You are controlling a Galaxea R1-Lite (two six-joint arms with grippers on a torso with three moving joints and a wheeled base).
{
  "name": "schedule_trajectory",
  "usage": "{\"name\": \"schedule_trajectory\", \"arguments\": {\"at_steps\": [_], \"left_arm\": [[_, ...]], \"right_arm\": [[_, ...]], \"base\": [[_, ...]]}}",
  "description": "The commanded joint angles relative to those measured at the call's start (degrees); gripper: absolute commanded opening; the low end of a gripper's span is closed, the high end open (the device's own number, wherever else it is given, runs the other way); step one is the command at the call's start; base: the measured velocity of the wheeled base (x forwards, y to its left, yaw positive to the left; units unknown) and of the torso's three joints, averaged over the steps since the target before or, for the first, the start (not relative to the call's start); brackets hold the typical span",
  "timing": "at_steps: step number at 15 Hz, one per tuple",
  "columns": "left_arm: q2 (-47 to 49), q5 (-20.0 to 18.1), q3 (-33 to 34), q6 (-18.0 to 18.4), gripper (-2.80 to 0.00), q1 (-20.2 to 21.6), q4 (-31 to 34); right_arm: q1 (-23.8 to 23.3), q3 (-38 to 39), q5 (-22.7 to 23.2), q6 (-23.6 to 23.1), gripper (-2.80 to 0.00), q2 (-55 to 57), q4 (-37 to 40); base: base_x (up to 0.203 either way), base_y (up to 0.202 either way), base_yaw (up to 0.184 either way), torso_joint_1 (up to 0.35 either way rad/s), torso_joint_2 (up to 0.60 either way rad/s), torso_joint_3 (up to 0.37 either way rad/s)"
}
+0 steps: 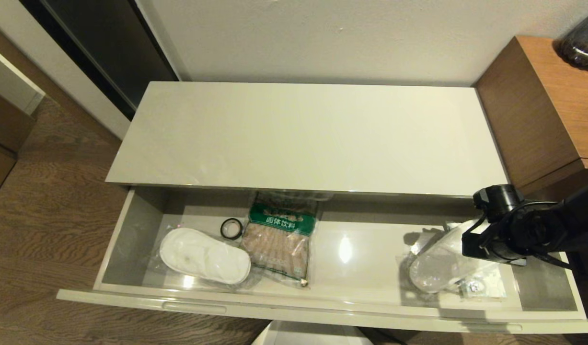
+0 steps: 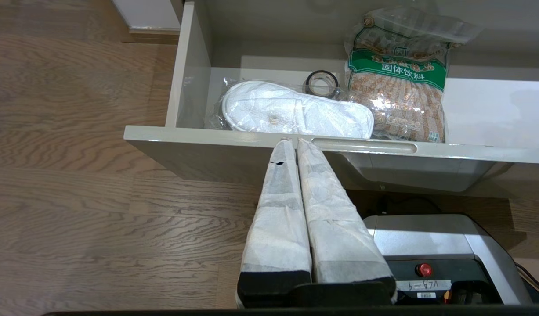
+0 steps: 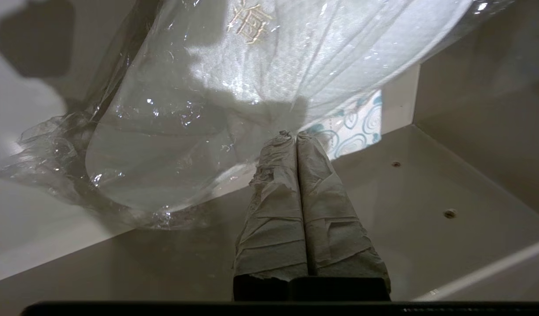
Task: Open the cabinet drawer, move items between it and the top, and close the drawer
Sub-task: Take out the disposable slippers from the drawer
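The drawer (image 1: 131,299) stands pulled out under the glossy cream top (image 1: 313,134), which is bare. At the drawer's left lie one bagged white slipper pair (image 1: 204,255) (image 2: 295,109) and a small black tape roll (image 1: 231,228) (image 2: 323,83). At its right, my right gripper (image 3: 294,135) is shut on the clear bag of the second slipper pair (image 1: 435,268) (image 3: 251,87), which tilts up off the floor. Under that pair lies the flat white packet (image 1: 488,287) (image 3: 361,131) with green swirls. My left gripper (image 2: 294,140) is shut and empty, low before the drawer front.
A brown bag with a green label (image 1: 280,239) (image 2: 394,87) lies in the drawer's middle-left. A brown wooden unit (image 1: 538,105) stands to the right of the cabinet. The drawer's middle floor (image 1: 361,258) is bare. My base (image 2: 432,245) sits under the drawer front.
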Motion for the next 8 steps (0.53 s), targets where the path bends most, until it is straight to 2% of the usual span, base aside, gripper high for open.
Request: {"name": "schedule_trajectory", "arguments": {"at_steps": [1,5,6,8], "left_arm": [[0.07,-0.02,-0.01,-0.04,-2.8,0.03,-0.02],[0.07,-0.02,-0.01,-0.04,-2.8,-0.03,-0.02],[0.07,-0.02,-0.01,0.04,-2.8,-0.06,-0.02],[0.07,-0.02,-0.01,0.04,-2.8,-0.06,-0.02]], "right_arm": [[0.06,-2.21,-0.14,0.14,-2.8,-2.7,2.74],[-0.4,-5.97,-0.2,0.83,-2.8,-2.28,5.87],[-2.12,-7.64,-0.21,0.84,0.0,-1.87,7.66],[-3.7,-9.24,-0.22,1.02,0.0,-1.66,9.94]], "base": [[0.0,0.0,0.0,0.0,0.0,0.0],[0.0,0.0,0.0,0.0,0.0,0.0],[0.0,0.0,0.0,0.0,0.0,0.0],[0.0,0.0,0.0,0.0,0.0,0.0]]}}
